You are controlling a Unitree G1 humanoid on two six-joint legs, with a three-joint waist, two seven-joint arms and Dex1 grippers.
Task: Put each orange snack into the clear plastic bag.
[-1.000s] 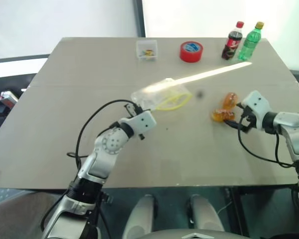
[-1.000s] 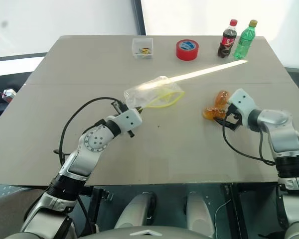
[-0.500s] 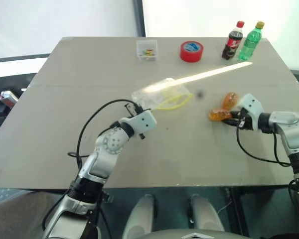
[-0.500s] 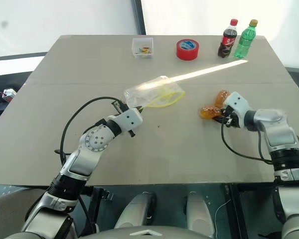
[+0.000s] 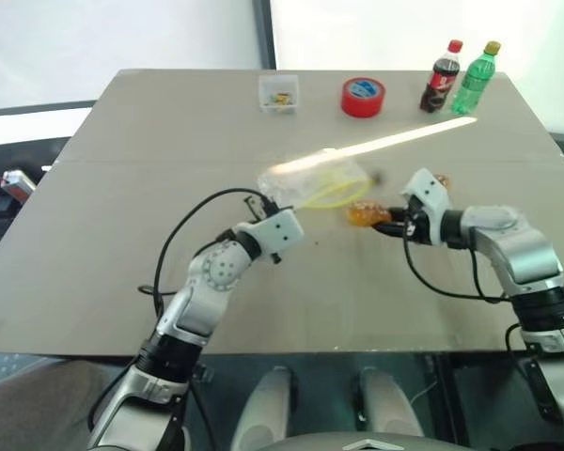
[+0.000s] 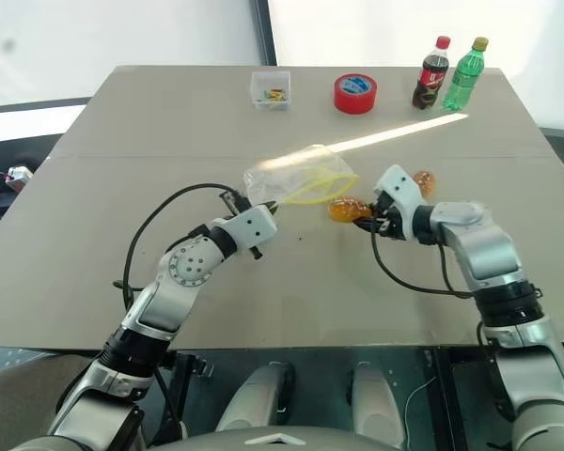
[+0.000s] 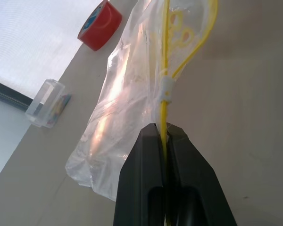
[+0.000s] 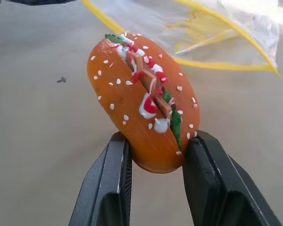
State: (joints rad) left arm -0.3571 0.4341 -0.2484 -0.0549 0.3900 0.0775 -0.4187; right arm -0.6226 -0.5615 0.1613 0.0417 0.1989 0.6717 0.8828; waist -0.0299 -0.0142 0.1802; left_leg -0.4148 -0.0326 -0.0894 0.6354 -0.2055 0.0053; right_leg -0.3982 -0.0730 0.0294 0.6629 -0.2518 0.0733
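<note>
Two orange snacks: one (image 8: 142,101) is clamped between the right pincer's (image 8: 155,155) fingers, held just beside the yellow-edged mouth of the single clear plastic bag (image 5: 310,181) near the middle of the worktop (image 5: 122,235); the other snack (image 6: 423,180) lies toward the right edge. The left pincer (image 7: 164,134) is clenched on the bag's yellow strip. Along the far edge stand one small clear box (image 5: 278,93), one red tape roll (image 5: 362,97) and two bottles (image 5: 460,75).

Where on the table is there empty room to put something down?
The near part of the table, between the two arms, is bare, and so is the far left corner beside the small clear box. It is crowded mid-table, around the clear plastic bag, and along the far edge by the red tape roll and two bottles.
</note>
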